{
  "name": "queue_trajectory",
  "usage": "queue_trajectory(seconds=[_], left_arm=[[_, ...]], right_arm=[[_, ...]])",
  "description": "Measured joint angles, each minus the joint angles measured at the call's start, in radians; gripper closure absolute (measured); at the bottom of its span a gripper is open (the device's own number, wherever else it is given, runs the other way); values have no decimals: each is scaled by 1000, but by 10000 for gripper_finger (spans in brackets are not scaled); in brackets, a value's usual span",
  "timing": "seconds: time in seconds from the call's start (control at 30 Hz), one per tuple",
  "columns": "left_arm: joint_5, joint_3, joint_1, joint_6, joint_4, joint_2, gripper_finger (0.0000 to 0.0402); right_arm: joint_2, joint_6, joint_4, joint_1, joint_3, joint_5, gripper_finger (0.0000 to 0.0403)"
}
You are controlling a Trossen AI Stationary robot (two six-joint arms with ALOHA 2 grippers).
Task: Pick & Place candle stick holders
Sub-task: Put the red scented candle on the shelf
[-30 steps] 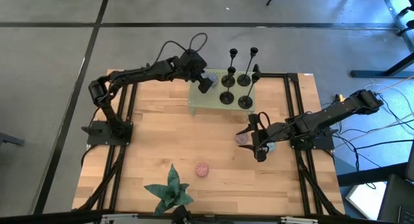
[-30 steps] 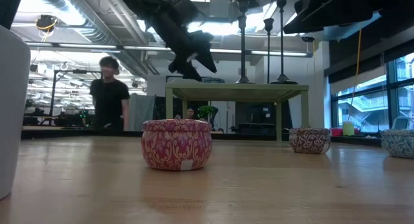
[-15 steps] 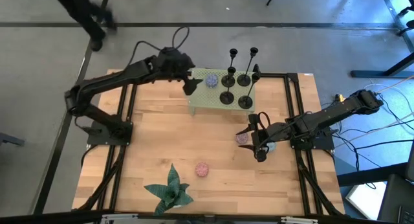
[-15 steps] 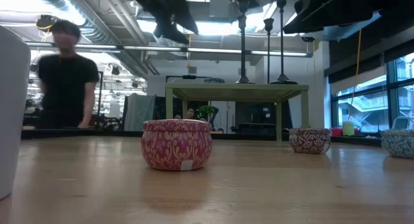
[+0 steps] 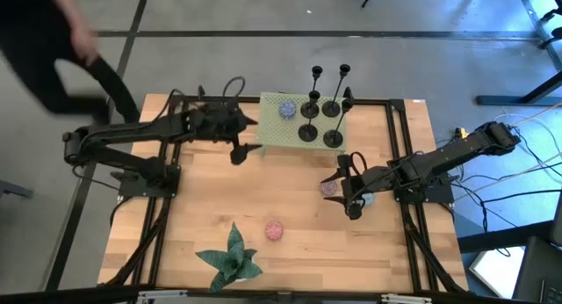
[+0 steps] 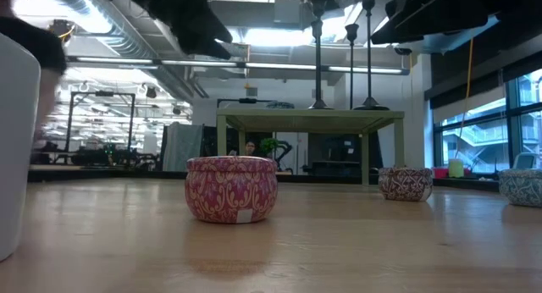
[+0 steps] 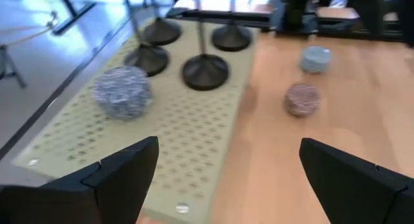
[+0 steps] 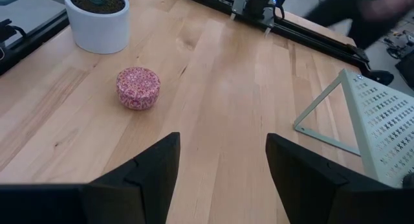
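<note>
Several black candle stick holders (image 5: 320, 111) stand by their disc bases on the green perforated stand (image 5: 274, 133) at the table's far side. They also show in the left wrist view (image 7: 206, 72) and the low view (image 6: 318, 56). My left gripper (image 5: 246, 139) hangs open to the left of the stand's near left corner, with nothing between its fingers (image 7: 123, 175). My right gripper (image 5: 344, 195) waits open above the table near the right, empty in its wrist view (image 8: 220, 179).
A blue-grey patterned tin (image 5: 285, 109) sits on the stand's left part. Three tins lie on the table: pink (image 5: 275, 229), mauve (image 5: 329, 188) and light blue (image 5: 367, 197). A green plant (image 5: 230, 260) stands at the near edge. A person (image 5: 53, 58) moves beyond the far left corner.
My left gripper has drawn back from the patterned tin on the stand toward the table's left edge, rolling a little and staying open. The tin stays on the stand. A person has walked past the table's far left side.
</note>
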Motion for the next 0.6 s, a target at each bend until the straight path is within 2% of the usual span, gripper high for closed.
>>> queue_trajectory(seconds=[0.23,0.4,0.6], left_arm=[[1,-137,-121,0,90,-74,29],[2,-184,-208,-47,124,-74,29],[2,-245,-319,-63,262,-70,29]], right_arm=[[0,0,0,0,0,0,171],[0,-3,1,0,0,0,171],[0,-2,12,0,0,0,171]])
